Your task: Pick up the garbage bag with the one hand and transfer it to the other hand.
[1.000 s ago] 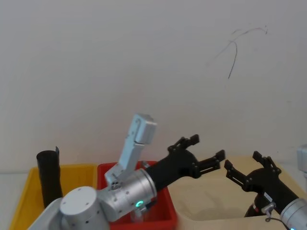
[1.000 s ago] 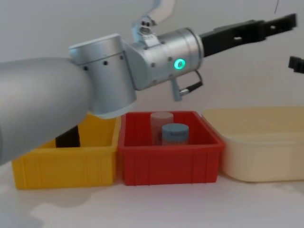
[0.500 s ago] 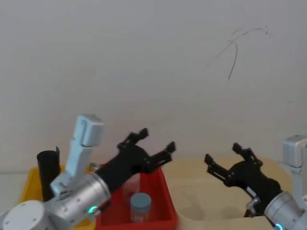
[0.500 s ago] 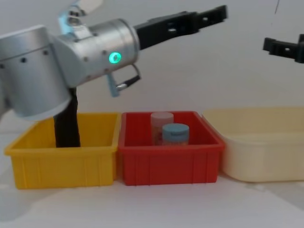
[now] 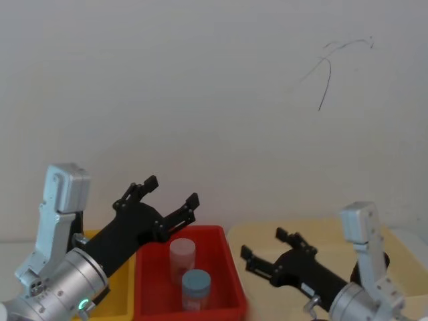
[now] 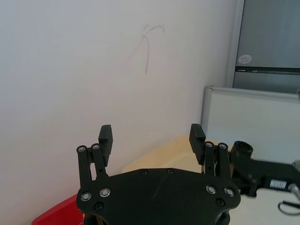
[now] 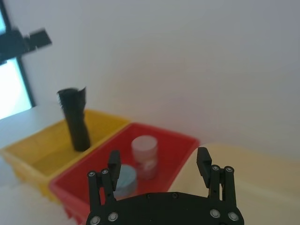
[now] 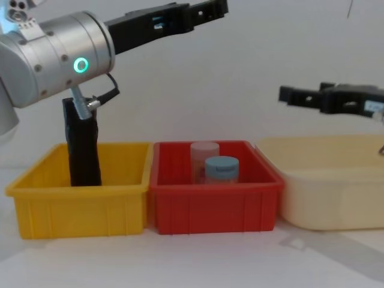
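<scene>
Garbage bag (image 8: 83,150), tall matte black plastic roll: upright in yellow plastic bin (image 8: 84,213), below and behind left gripper (image 5: 172,190), the nearer one, spread and empty. Right gripper (image 5: 262,242), likewise spread, well apart.

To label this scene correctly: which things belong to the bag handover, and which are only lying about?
For the job: garbage bag, standing in the yellow bin; left tool; right tool, both open.
Lying about: red bin, white-lidded jar, blue-lidded jar, cream bin.
</scene>
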